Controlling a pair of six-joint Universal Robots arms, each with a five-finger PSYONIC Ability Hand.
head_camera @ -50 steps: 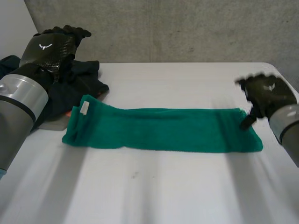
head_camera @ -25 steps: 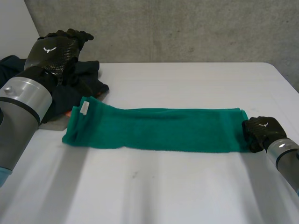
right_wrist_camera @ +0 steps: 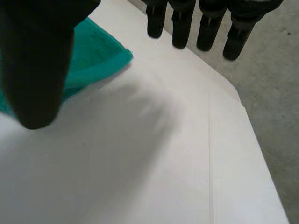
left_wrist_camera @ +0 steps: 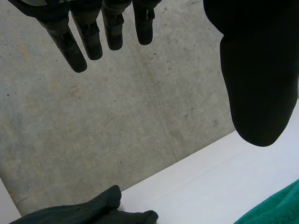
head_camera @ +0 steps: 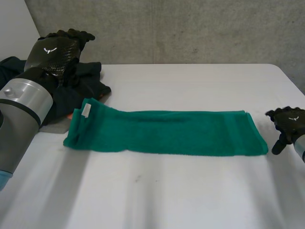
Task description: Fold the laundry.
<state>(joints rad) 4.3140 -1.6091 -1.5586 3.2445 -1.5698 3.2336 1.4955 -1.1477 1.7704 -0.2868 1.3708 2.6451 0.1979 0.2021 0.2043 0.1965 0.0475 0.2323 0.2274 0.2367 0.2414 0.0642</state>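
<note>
Towel (head_camera: 167,132) flat on desk (head_camera: 190,81) | right hand (head_camera: 289,122) fingers (right_wrist_camera: 181,28) apart, empty, just beside its end | left hand (head_camera: 53,47) fingers (left_wrist_camera: 91,39) apart, well clear

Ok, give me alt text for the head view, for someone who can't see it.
A green towel folded into a long strip lies flat across the white table. The right hand is open just past the strip's right end, holding nothing. The left hand is open and raised over a pile of dark clothes at the table's far left.
</note>
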